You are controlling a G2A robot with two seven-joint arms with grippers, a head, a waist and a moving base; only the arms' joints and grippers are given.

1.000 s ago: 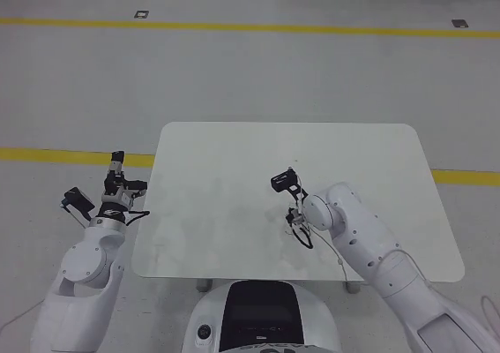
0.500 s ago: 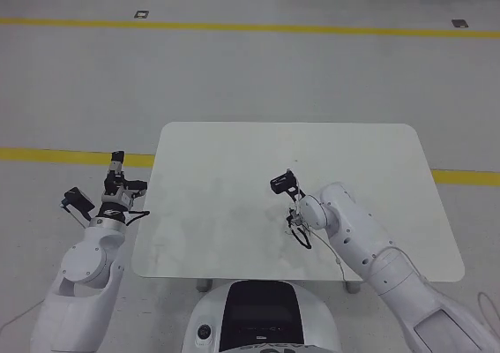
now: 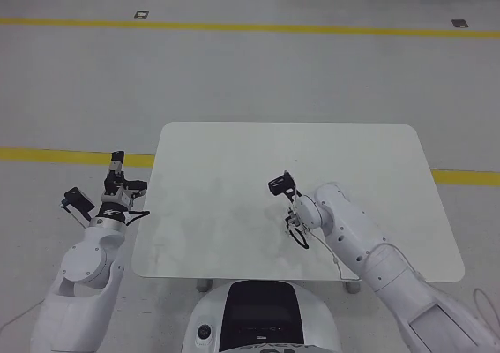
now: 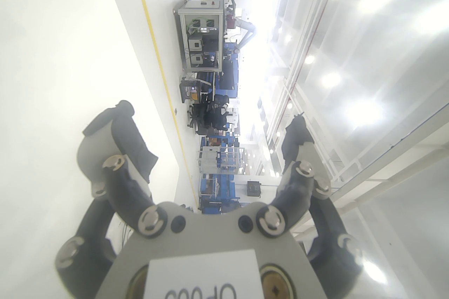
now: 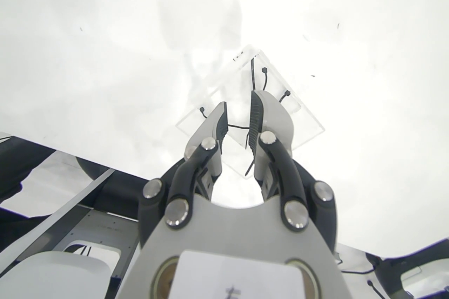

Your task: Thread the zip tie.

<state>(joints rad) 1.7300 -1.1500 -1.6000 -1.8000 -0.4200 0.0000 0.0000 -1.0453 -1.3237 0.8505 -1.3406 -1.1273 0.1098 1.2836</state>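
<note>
From above, my right claw (image 3: 296, 226) hangs over the middle of the counter (image 3: 232, 159), a little toward the near edge, pointing down. I judge it sits there because the threading job lies directly beneath it. From up here the zip tie is too small to make out. My left claw (image 3: 128, 173) is parked off the counter's left edge with its fingers spread wide and nothing in them, probably to keep out of the way.

Through my left wrist, the left claw (image 4: 210, 114) gapes wide and empty beside the counter (image 4: 52, 51), aimed at the far end of the hall.

Through my right wrist, the right claw (image 5: 239, 100) is narrow, with a slim gap between its fingers (image 5: 256, 114), just above a clear plate (image 5: 301, 125) lying flat on the counter (image 5: 105, 16). The zip tie (image 5: 238, 128) is a thin black strand on that plate. Its long axis crosses the gap from one finger to the other, so I'd say it lies behind the fingers and isn't pinched. One loose tail slants back toward my wrist. Other ties (image 5: 264, 70) lie beyond my fingertips, their heads at the ends away from me.
</note>
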